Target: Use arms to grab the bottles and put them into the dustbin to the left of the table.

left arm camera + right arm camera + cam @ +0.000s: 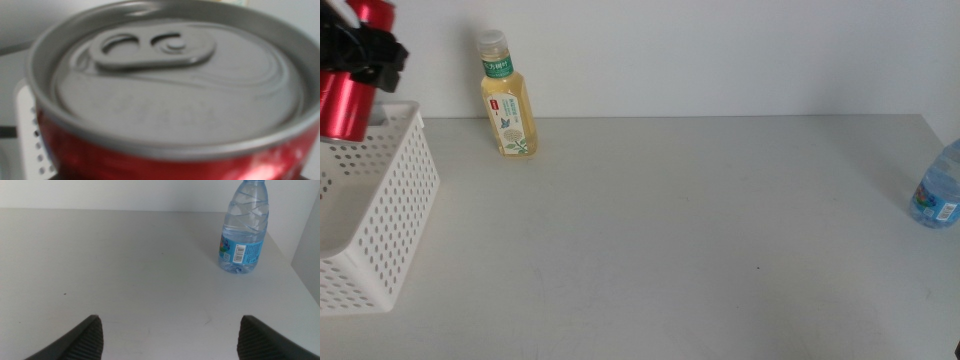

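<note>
Looking over the table (680,230) from the middle camera, I see my left gripper (365,55) up in the far left corner, closed around the red can (345,100) and holding it above the white basket (390,220), which sits at the table's left edge. The tea bottle (507,95) stands upright near the back wall, just right of the basket. The water bottle (938,188) stands at the far right edge, partly cut off.

My left wrist camera is filled by the can's (170,100) grey top with its pull tab; a strip of the perforated basket (30,130) shows beside it. My own fingers are hidden here.

My right wrist camera shows my right gripper (167,337) with its 2 jaws spread wide, holding nothing, low over bare table (125,265). The water bottle (244,230) stands upright well ahead of it, near the table's edge.
</note>
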Robot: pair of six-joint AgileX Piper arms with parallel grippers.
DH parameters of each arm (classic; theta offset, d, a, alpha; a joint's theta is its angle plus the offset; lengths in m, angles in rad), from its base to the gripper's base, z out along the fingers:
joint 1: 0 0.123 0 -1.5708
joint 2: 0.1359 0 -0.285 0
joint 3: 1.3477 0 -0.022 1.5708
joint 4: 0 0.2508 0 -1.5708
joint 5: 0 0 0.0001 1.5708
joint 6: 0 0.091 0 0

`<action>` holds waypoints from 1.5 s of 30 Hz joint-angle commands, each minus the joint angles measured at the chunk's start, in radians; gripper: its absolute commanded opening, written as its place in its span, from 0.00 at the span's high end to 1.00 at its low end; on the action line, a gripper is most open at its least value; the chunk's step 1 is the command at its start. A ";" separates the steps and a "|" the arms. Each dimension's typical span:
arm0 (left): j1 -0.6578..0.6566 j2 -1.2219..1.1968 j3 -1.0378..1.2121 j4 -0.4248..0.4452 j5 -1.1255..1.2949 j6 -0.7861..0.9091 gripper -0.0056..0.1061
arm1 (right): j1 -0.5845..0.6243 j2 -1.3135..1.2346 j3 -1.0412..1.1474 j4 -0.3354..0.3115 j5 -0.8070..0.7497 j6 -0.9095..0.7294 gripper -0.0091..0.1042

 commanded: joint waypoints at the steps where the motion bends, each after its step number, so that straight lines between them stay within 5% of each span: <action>1: 0.073 -0.018 -0.079 -0.003 0.001 0.015 0.96 | 0.002 -0.021 -0.011 -0.005 -0.072 -0.005 0.09; 11: 0.245 0.144 -0.112 -0.009 0.095 0.054 0.96 | 0.002 -0.021 -0.011 -0.005 -0.072 -0.005 0.09; 35: 0.249 0.431 -0.112 0.011 0.195 -0.011 0.91 | 0.002 -0.021 -0.011 -0.005 -0.072 -0.005 0.09; 36: 0.249 0.431 -0.112 0.011 0.195 -0.023 0.77 | 0.002 -0.021 -0.011 -0.005 -0.072 -0.005 0.09; 38: 0.249 0.431 -0.112 0.012 0.195 -0.027 0.70 | 0.002 -0.021 -0.011 -0.005 -0.072 -0.005 0.09; 39: 0.248 0.431 -0.112 0.012 0.208 -0.029 0.28 | 0.002 -0.021 -0.011 -0.005 -0.072 -0.005 0.09; 45: 0.248 0.428 -0.150 0.064 0.302 -0.100 0.15 | 0.002 -0.021 -0.011 -0.005 -0.072 -0.005 0.09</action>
